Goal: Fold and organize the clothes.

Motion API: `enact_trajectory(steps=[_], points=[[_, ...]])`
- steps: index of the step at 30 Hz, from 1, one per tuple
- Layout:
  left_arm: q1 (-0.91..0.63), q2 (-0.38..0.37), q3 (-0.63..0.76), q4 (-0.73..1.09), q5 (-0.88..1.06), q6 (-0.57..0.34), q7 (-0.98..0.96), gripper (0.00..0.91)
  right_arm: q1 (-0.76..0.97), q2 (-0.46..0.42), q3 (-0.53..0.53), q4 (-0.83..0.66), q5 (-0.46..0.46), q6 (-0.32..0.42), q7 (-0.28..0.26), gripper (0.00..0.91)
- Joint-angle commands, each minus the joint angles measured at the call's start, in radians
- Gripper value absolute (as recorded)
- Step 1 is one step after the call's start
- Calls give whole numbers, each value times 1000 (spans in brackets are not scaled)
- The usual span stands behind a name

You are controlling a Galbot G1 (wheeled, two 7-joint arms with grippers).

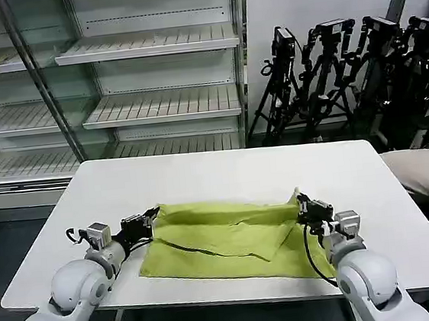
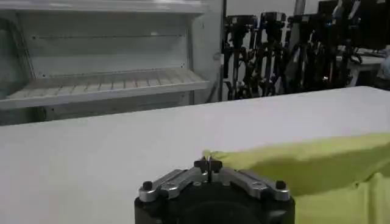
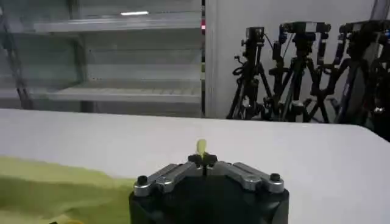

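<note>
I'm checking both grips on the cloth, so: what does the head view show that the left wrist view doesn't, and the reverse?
Head view alone: the whole lime-green soft fabric shirt folded on the white table, the right gripper pinching its far right corner, and the left gripper at the far left corner.

Left wrist view alone: its fingers shut on the shirt's edge, close up.

Both: the shirt, the table, grey shelving and black tripods.

Lab or studio, bare store shelving (image 1: 164, 104) (unstocked); folded camera tripods (image 1: 343, 70) against wall, white worktable (image 1: 224, 175)
</note>
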Motion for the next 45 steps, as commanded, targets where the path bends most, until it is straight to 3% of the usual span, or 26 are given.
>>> enact_trajectory(steps=[1, 14, 15, 16, 19, 23, 29, 38, 44, 45], points=[[119, 4, -57, -63, 3, -1, 7, 10, -114, -7, 42, 83, -8, 7, -13, 0], [145, 4, -85, -69, 8, 1, 11, 10, -133, -4, 32, 79, -32, 17, -20, 0], [144, 5, -85, -68, 9, 1, 11, 50, -133, -4, 31, 77, -36, 18, -21, 0], [146, 6, -87, -70, 19, 1, 19, 907, -133, -5, 32, 75, -38, 18, -23, 907], [167, 8, -98, -101, 96, 20, 48, 907, -142, -10, 40, 75, -94, 11, -48, 907], [190, 6, -127, -148, 86, 22, 28, 907, -154, -5, 48, 83, -95, 12, -43, 907], [202, 0, -156, -225, -77, 67, -136, 907, -199, 5, 77, 142, -96, 12, -43, 907], [157, -90, -8, -156, -190, 68, -371, 907, -259, 19, 107, 209, -129, 20, -55, 907], [140, -135, 54, -136, -190, 69, -414, 907, -269, 5, 154, 225, -126, 18, -62, 907], [136, -136, 56, -129, -191, 69, -422, 645, -269, 4, 156, 224, -126, 18, -62, 907]])
